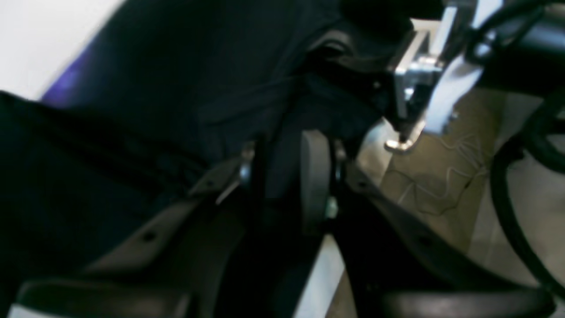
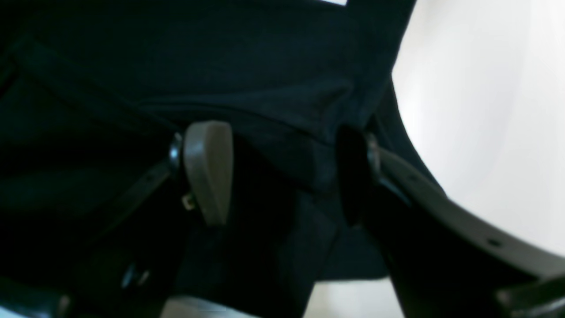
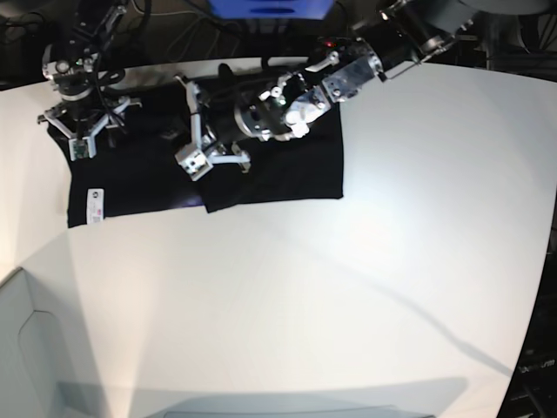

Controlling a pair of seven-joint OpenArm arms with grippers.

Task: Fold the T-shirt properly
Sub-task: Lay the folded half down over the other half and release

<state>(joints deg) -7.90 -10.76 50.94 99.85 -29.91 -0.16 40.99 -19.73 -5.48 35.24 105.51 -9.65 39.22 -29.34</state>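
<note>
Left gripper (image 1: 287, 176) pinched narrow on the T-shirt (image 3: 287, 174) near mid-cloth; right gripper (image 2: 282, 172) gaping, holding nothing, over its tagged end; best lifted slowly, hem kept taut.

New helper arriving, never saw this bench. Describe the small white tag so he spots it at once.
Start at the white table, then find the black T-shirt spread along its far side. The tag lies at the shirt's near corner on the base view's left, below the right gripper. It is the only small white rectangle on the dark cloth.

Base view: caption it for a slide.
Both arms reach over the black T-shirt on the white table.
</note>
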